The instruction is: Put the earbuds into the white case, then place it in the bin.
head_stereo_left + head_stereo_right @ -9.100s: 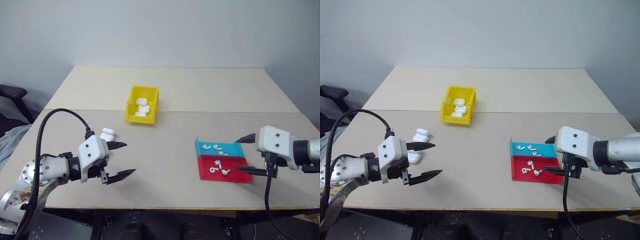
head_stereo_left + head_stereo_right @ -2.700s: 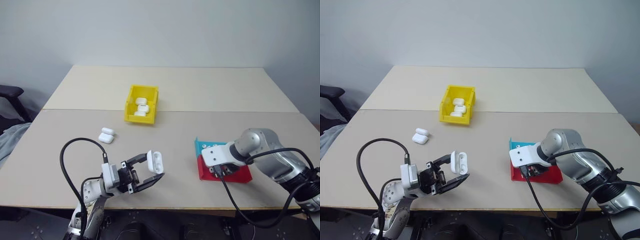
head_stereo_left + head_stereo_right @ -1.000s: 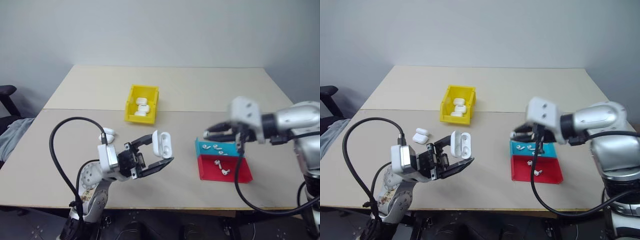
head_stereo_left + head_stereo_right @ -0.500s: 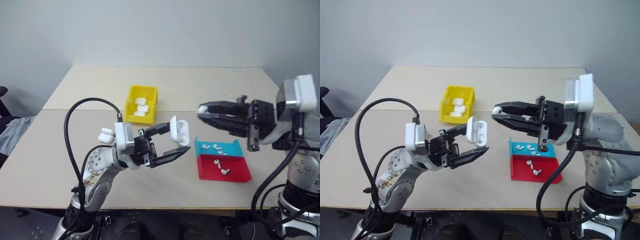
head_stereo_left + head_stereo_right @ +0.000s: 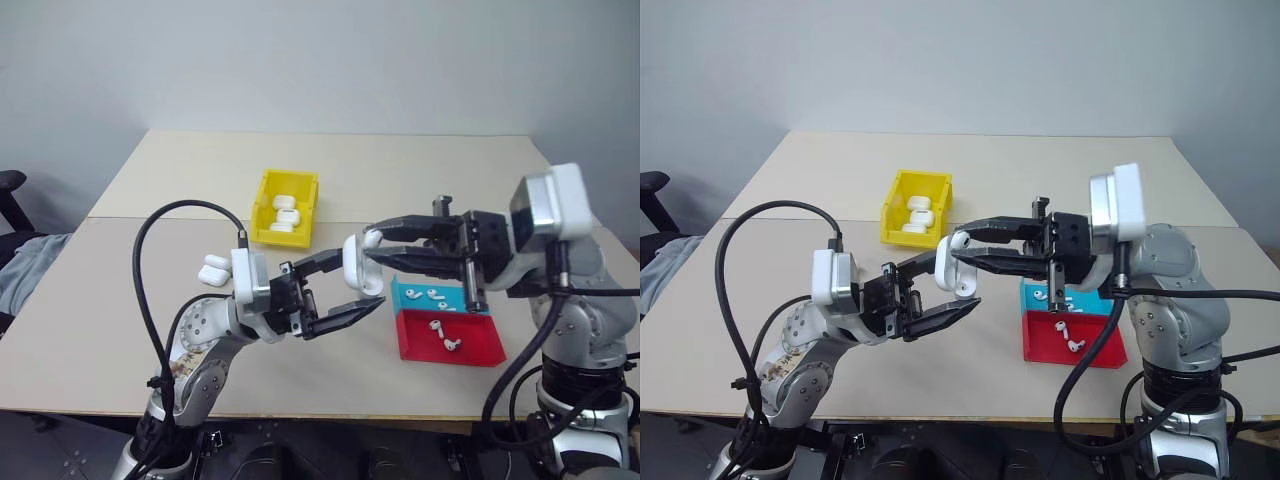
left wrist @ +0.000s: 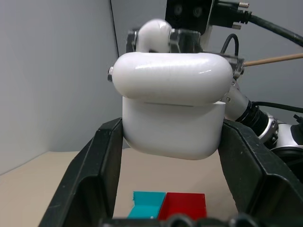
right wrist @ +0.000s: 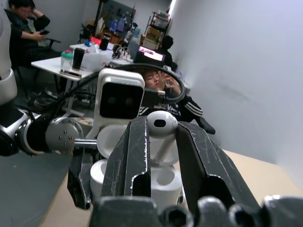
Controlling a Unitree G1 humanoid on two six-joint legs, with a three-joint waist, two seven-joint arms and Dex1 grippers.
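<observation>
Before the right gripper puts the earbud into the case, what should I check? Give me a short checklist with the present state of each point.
1. The left gripper holds the white case firmly: ok, clamped between both fingers.
2. Case lid open: ok, in the right wrist view its sockets face the earbud.
3. The right gripper holds an earbud: ok, pinched at the fingertips.
4. Earbud is over the case opening: ok, just above it in the head views.
5. Stem lined up with a socket: cannot tell.
6. Second earbud available: ok, more lie in the teal tray and the red tray.
</observation>
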